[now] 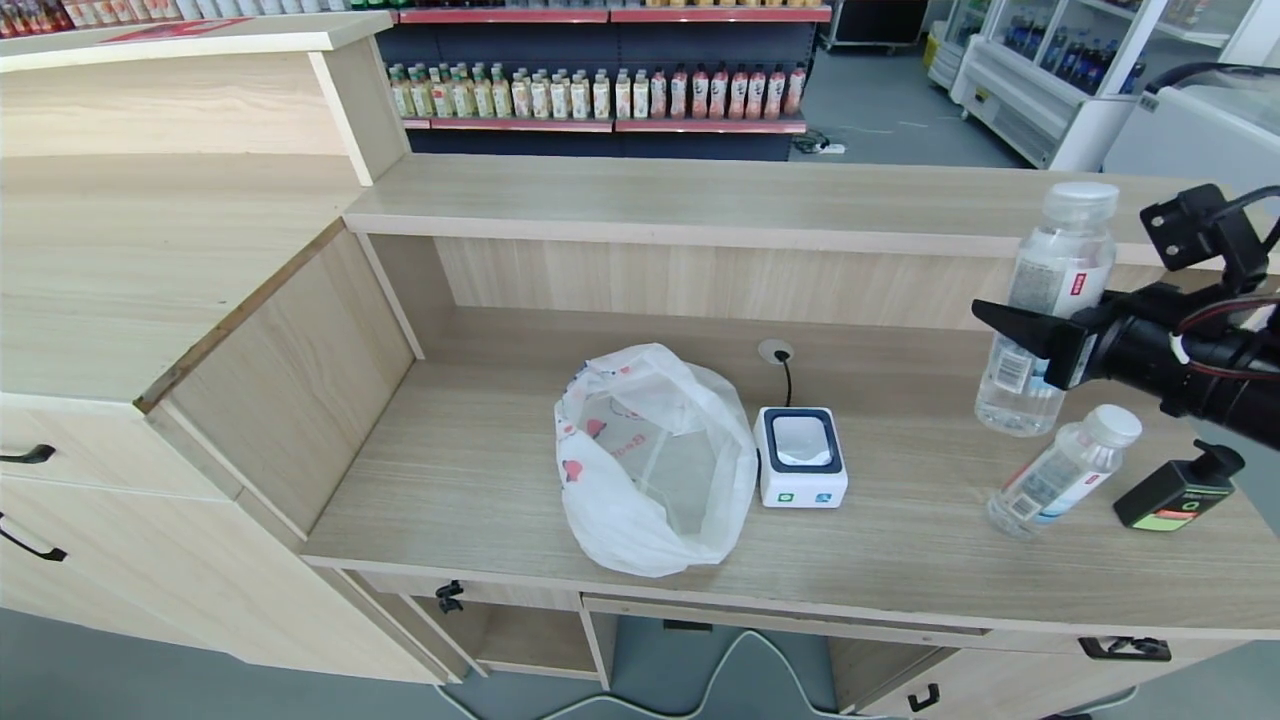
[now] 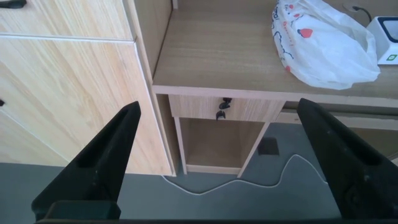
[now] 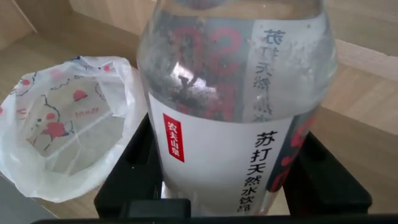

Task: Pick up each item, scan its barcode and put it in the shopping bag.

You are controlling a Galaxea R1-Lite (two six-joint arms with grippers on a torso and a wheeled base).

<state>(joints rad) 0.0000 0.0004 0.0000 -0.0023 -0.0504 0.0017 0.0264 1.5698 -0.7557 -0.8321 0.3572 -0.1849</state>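
My right gripper point(image 1: 1045, 345) is shut on a tall clear water bottle point(image 1: 1052, 300) with a white label, held upright above the right part of the counter. Close up in the right wrist view, the bottle point(image 3: 233, 106) sits between the black fingers point(image 3: 329, 180). The white shopping bag point(image 1: 650, 455) lies open at the counter's middle, also seen as the bag point(image 3: 62, 137) and the bag point(image 2: 323, 40). A white barcode scanner point(image 1: 800, 455) stands just right of the bag. My left gripper point(image 2: 217, 168) hangs open in front of the counter.
Another water bottle point(image 1: 1065, 470) stands on the counter at the right, beside a black pump bottle point(image 1: 1180, 490). A raised ledge point(image 1: 700, 200) runs along the counter's back and a tall wooden side wall point(image 1: 290, 370) closes the left. Drawers sit under the counter point(image 2: 224, 109).
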